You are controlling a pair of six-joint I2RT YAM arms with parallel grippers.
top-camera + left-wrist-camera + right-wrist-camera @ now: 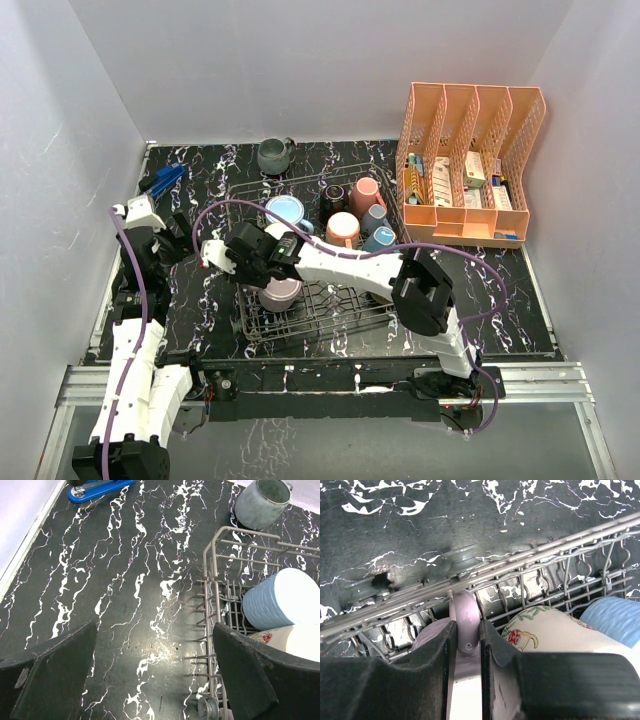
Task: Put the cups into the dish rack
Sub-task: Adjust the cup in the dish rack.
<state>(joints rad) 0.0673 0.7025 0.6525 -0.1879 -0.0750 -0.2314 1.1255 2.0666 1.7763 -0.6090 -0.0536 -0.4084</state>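
The right gripper (262, 268) reaches across the dish rack (345, 318) to its near left part, and the right wrist view shows its two fingers (437, 650) drawn in narrow on the handle of the mauve mug (466, 614), which sits low inside the rack just behind the side wires (545, 545); from above the same mauve mug (280, 293) shows under the gripper, within the rack's outline. Right beside it in the rack lies a cream mug with a flower print (545, 630), and next to that a light blue mug (615, 617), which from above stands in the far left part of the rack (285, 212). Further right in the rack sit a black mug (333, 198), a pink mug (365, 194), a peach mug (343, 229) and two teal mugs (378, 228), close together. A grey mug (274, 154) stands on the dark marbled table (500, 290) beyond the rack's far edge, apart from it. The left gripper (150, 675) hangs over bare table just left of the rack (212, 580), its fingers (55, 670) spread wide with nothing between them. An orange file organizer (470, 160) stands at the far right and a blue tool (165, 180) lies at the far left
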